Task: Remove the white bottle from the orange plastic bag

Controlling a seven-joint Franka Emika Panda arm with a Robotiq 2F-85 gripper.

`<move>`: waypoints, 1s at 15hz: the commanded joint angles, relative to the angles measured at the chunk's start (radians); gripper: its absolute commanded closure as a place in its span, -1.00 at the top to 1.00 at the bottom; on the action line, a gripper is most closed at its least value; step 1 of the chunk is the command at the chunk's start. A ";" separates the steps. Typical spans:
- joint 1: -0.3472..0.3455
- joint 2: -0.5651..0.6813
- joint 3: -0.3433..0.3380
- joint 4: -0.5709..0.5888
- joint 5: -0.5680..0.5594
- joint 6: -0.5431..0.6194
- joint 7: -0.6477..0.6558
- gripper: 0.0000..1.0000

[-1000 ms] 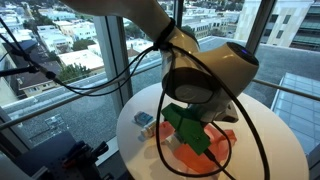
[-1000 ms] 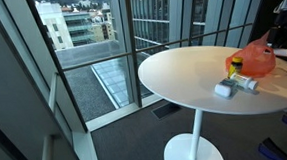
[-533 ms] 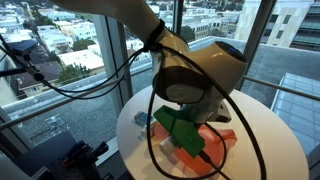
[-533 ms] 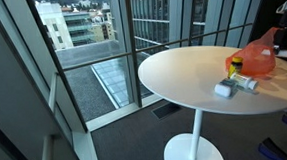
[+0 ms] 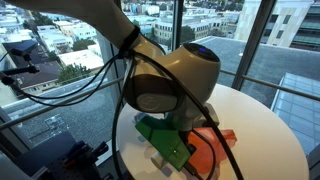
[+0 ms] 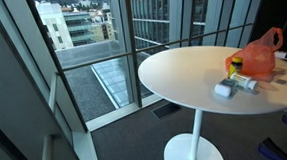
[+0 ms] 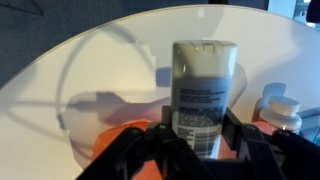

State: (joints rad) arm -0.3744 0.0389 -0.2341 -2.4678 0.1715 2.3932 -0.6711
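Observation:
In the wrist view my gripper (image 7: 200, 128) is shut on the white bottle (image 7: 205, 85). The bottle stands upright between the fingers and has a grey printed label. It is held above the orange plastic bag (image 7: 112, 152), which lies crumpled under the fingers. The bag also shows in both exterior views (image 6: 261, 53) (image 5: 214, 152). In an exterior view the arm's big wrist joint (image 5: 170, 85) and a green mount (image 5: 163, 139) hide the gripper and most of the bottle.
The round white table (image 6: 183, 73) stands by tall windows with railings. A second white capped bottle (image 7: 279, 110) stands right of the gripper. Small white items (image 6: 224, 89) and a yellow object (image 6: 239, 66) lie beside the bag near the table edge.
The arm has swung left and lower in the exterior view. The orange bag's top is no longer hidden by the gripper.

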 commanded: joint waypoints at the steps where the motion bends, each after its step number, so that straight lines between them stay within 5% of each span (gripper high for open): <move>1: 0.021 -0.056 -0.031 -0.079 -0.051 0.076 0.033 -0.50; 15: 0.055 0.068 -0.003 -0.135 0.001 0.259 -0.010 -0.50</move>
State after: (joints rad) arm -0.3290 0.0854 -0.2523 -2.6064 0.1481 2.6173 -0.6689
